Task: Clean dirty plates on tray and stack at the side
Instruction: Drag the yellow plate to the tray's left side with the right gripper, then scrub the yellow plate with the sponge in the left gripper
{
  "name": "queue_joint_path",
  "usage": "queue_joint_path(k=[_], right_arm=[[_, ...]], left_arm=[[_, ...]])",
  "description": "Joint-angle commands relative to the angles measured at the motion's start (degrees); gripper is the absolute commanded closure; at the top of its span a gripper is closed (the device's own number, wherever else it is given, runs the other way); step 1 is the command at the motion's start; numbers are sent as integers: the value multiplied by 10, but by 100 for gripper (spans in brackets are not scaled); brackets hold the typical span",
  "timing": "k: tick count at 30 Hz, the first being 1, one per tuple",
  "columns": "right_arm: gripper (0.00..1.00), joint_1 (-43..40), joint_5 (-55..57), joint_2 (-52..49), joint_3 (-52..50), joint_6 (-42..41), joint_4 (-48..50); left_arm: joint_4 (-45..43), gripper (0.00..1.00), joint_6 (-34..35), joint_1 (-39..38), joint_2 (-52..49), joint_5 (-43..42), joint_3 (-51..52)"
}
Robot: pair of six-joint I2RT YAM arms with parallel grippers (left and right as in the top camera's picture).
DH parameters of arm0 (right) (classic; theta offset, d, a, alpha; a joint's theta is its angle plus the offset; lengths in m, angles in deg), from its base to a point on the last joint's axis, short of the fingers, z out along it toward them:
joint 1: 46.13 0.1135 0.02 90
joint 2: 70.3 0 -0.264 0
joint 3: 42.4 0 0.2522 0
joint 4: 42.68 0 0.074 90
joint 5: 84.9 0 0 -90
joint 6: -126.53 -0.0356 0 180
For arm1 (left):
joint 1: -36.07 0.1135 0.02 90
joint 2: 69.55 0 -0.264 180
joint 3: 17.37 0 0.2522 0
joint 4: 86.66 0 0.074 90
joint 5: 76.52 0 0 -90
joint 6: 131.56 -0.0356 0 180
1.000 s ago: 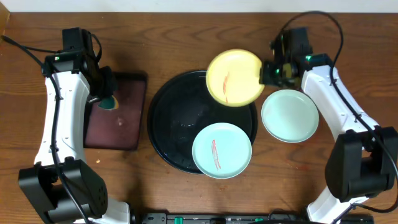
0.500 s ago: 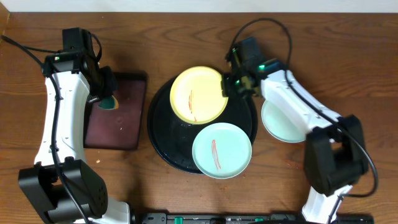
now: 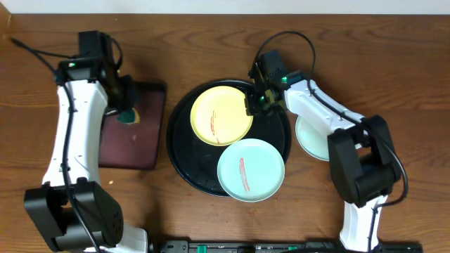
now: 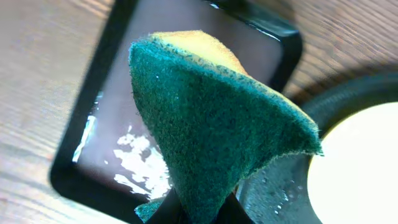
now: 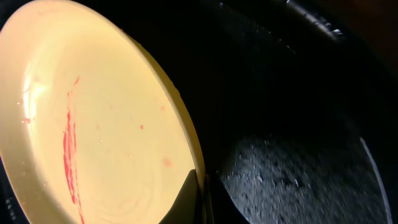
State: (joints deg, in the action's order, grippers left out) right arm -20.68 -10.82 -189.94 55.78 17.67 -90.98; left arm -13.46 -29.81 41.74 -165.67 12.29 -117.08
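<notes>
Your right tool [image 3: 254, 104] was clamped on the right-hand rim of the yellow plate [image 3: 221, 116]. The plate sat in the back half of the black tray [image 3: 184, 165]. Your left tool [image 3: 121, 111] was pinching the sponge [image 4: 211, 124] over the maroon tray [image 3: 133, 144].

Key relation: the plate lay to the sponge's right, past the black tray's rim and apart from it. The left arm [image 3: 70, 140] was the one placed to wipe. The red smear [image 3: 213, 121] ran roughly front-to-back, left of the plate's centre, so on the sponge's side.

The smeared mint plate [image 3: 251, 170] overhung the tray's front-right rim. The other mint plate [image 3: 313, 137] sat on the tabletop [image 3: 394, 42], partly under the right arm [image 3: 330, 116].

You couldn't tell whether the yellow plate lay flat or tipped. The left tool's jaws were mostly hidden behind the sponge.
</notes>
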Motion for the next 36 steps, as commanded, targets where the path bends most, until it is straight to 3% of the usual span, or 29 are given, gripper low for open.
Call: queue_joint_path(k=[1, 10, 17, 21, 27, 36], right_arm=[[99, 11, -11, -25, 8, -9, 10], [99, 27, 1, -36, 8, -9, 41], [99, 33, 20, -37, 7, -8, 44], [99, 33, 20, -37, 7, -8, 43], [99, 31, 20, -37, 7, -8, 40], [99, 31, 24, -37, 7, -8, 41]], left_arm=[[-4, 93, 2, -31, -1, 1, 3], [-34, 92, 45, -121, -21, 1, 3], [-52, 92, 49, -191, -92, -59, 3], [-59, 93, 85, -223, -138, -54, 3], [-59, 92, 134, -233, -203, -54, 3], [-75, 92, 123, -235, -235, -81, 3]])
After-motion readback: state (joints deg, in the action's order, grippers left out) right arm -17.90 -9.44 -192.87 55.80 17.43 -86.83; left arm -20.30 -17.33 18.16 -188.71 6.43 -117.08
